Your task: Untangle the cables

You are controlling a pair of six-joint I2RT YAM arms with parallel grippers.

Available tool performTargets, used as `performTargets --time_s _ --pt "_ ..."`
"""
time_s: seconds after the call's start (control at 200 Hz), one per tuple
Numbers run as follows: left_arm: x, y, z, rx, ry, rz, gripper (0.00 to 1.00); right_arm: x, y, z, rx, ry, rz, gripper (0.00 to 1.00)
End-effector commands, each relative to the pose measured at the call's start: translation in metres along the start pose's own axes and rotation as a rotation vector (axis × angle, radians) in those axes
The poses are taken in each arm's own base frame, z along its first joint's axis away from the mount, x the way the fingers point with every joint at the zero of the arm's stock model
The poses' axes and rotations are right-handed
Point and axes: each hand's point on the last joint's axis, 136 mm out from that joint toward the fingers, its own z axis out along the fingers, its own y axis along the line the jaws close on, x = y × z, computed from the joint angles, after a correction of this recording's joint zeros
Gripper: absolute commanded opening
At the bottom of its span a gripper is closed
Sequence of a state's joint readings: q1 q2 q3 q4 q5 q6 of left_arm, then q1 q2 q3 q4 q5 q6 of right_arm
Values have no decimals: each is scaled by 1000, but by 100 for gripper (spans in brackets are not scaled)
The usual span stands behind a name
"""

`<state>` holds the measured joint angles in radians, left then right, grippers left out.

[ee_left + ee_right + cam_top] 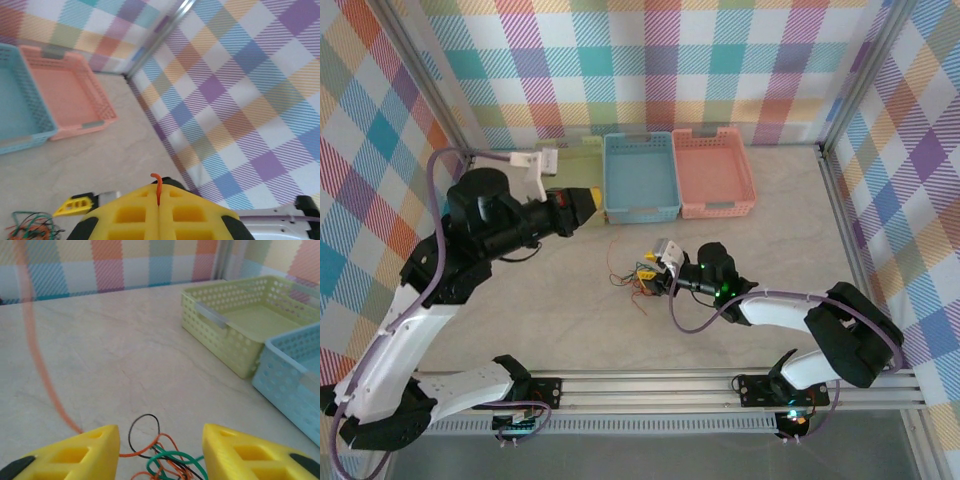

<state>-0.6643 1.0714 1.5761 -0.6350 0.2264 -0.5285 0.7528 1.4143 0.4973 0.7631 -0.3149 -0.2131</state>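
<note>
left gripper: clenched on orange strand, at 10 o'clock from cables | right gripper: half open, straddling cables, mid-table | blue basket: 12 o'clock of cables, apart

Three baskets, upper centre: yellow-green basket, blue basket, pink basket. One tangle of cables; strands in three colours: orange, green, black. Two arms, left arm and right arm, each with two yellow fingers.

Open table left of the cables; the blue basket stands close behind them
</note>
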Motion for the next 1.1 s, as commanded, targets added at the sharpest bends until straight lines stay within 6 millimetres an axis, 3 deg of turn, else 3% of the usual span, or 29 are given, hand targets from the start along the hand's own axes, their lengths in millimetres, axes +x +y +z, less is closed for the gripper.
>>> performTargets --time_s 0.0,0.435,0.645,0.75,0.865,0.98,1.095 --pt "-9 -34 4 149 30 2 0 -16 17 -2 -89 -74 -55 52" --pt "-25 -60 19 215 96 13 0 -12 32 6 -162 -56 -84 55" --pt "-20 -81 23 333 169 -13 0 -15 21 13 -110 -68 -96 50" --pt "-21 -72 25 282 151 -4 0 -16 23 16 -133 -70 -79 40" --pt "-20 -68 30 267 150 -6 0 -19 23 16 -131 -79 -70 35" --pt "-16 -68 37 285 168 -24 0 -18 15 15 -82 -70 -69 35" --pt "-15 -69 39 296 176 -28 0 -17 9 15 -45 -65 -70 42"
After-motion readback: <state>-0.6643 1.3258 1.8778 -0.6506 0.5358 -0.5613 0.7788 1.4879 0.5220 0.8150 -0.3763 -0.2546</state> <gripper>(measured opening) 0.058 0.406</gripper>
